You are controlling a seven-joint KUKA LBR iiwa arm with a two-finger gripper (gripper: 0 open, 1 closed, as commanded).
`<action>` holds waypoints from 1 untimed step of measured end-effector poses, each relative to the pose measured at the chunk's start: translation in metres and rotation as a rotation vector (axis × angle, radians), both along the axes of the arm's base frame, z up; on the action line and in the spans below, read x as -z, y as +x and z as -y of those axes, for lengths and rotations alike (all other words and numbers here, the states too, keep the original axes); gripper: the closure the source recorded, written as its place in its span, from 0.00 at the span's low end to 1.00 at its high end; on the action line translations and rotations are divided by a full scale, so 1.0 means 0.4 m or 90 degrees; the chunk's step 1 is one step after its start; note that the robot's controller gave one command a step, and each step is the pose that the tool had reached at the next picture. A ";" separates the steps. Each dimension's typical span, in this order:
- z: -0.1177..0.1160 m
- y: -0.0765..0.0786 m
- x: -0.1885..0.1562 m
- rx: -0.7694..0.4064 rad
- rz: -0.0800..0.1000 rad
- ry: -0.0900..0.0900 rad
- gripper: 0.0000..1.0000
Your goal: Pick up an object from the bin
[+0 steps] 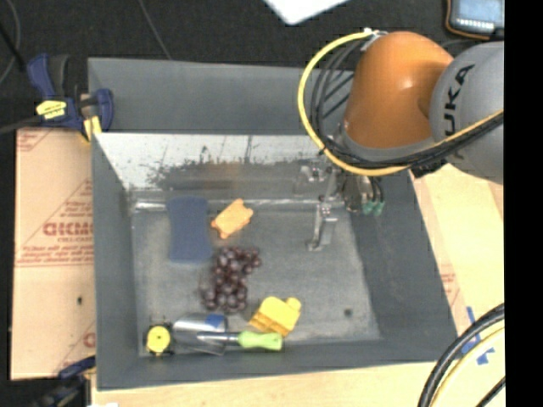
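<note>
Gripper (320, 227), open or closed cannot be told, hangs over bare bin (373, 278) floor at back right, nearest thing an orange piece (232, 219) well to its left: risk that descending here grasps nothing and scrapes metal.

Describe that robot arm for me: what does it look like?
The arm is a rounded grey shell with dark lettering. A glossy orange dome cover caps its wrist, ringed by looping yellow and black cables. Its gripper is slim silver metal.
</note>
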State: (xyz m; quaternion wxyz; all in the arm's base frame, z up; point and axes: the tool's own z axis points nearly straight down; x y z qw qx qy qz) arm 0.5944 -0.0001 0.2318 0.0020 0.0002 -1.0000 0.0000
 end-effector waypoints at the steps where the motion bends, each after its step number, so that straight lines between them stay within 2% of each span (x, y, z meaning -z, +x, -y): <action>1: 0.000 0.003 -0.013 0.000 0.005 0.000 0.00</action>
